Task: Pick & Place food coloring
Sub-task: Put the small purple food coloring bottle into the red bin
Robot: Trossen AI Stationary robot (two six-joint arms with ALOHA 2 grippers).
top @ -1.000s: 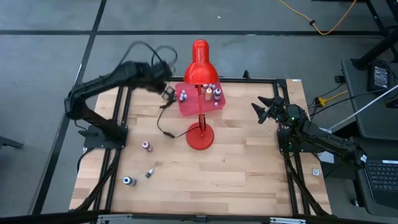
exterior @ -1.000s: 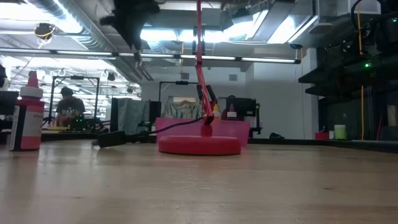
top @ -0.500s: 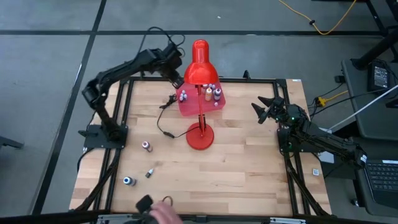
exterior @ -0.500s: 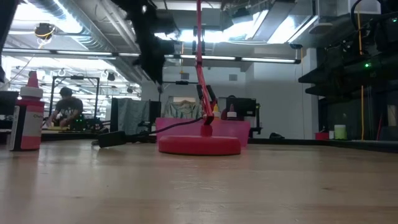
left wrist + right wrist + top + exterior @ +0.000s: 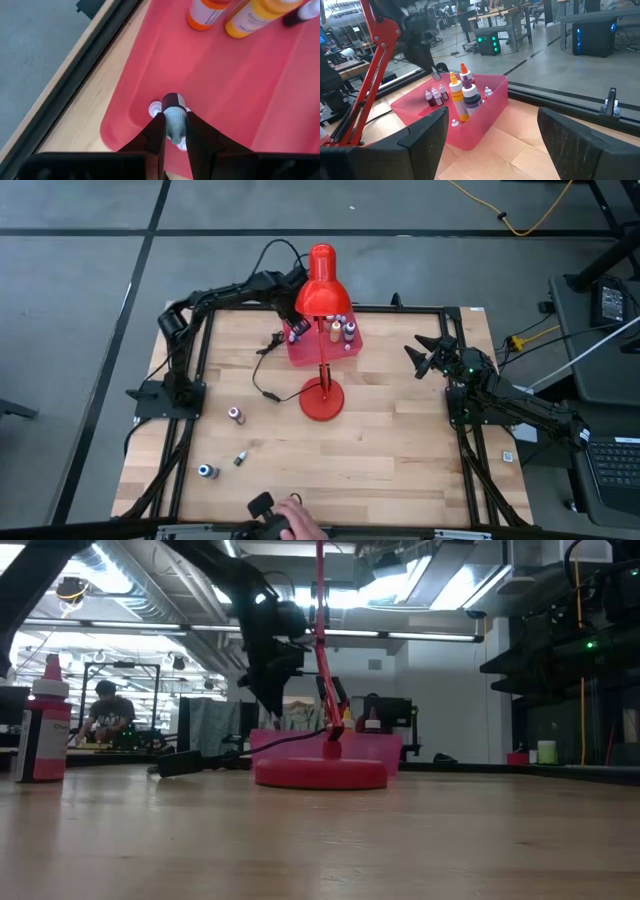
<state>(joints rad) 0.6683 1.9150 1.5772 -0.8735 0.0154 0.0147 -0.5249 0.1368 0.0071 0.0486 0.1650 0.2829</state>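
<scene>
My left gripper (image 5: 296,330) reaches over the left part of the pink tray (image 5: 310,354), beside the red lamp's head (image 5: 321,285), and is shut on a small food coloring bottle (image 5: 172,117). In the low view it points down just above the tray (image 5: 385,748). More small bottles stand in the tray (image 5: 344,330) (image 5: 462,97). Three others lie or stand on the table (image 5: 236,415) (image 5: 240,458) (image 5: 206,471). My right gripper (image 5: 490,145) waits open near the table's right edge (image 5: 425,358). My left gripper pinches the little bottle by its pale ribbed cap end (image 5: 175,126) between both fingers, coming from above and pointing down. The dark body (image 5: 171,100) points down at the tray floor. I cannot tell whether it touches the floor.
The red lamp's base (image 5: 322,398) and its slanted stem stand just in front of the tray, with its black cord (image 5: 262,375) trailing left. Two larger bottles, one orange and one yellow, stand in the tray. A person's hand (image 5: 292,522) shows at the near edge.
My left arm has swung from left of the tray toward the right, ending over the tray's left part, and has come down toward it. A person's hand has appeared at the table's near edge.
</scene>
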